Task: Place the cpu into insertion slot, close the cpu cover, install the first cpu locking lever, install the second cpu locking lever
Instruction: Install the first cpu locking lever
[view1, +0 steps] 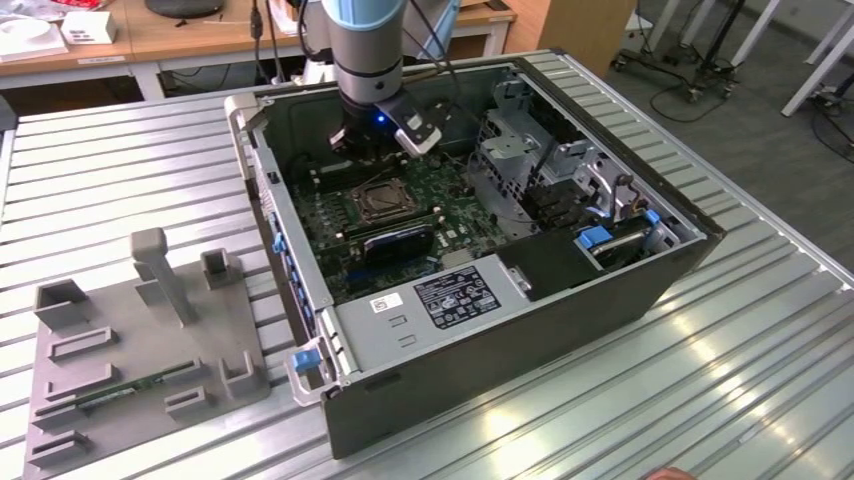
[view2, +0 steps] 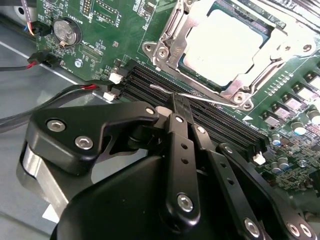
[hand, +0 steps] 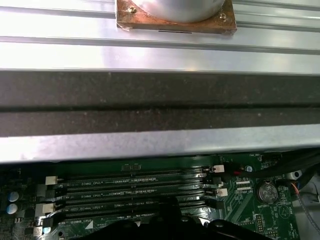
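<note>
The cpu, a pale silvery square, lies in the insertion slot on the green motherboard inside the open case. The cpu cover, a silvery metal frame, lies down around it. A thin wire locking lever runs along the socket's edge beside the memory slots, its hooked end free. My gripper is shut, and its black fingertips meet right at this lever, between the socket and the memory slots. In the exterior view the gripper hangs just behind the socket. The first wrist view catches its dark tip.
Long black memory slots lie under the fingers. A coin battery and red-black cables sit nearby. The drive cage and power supply crowd the case. A grey fixture stands on the slatted table at the exterior view's left.
</note>
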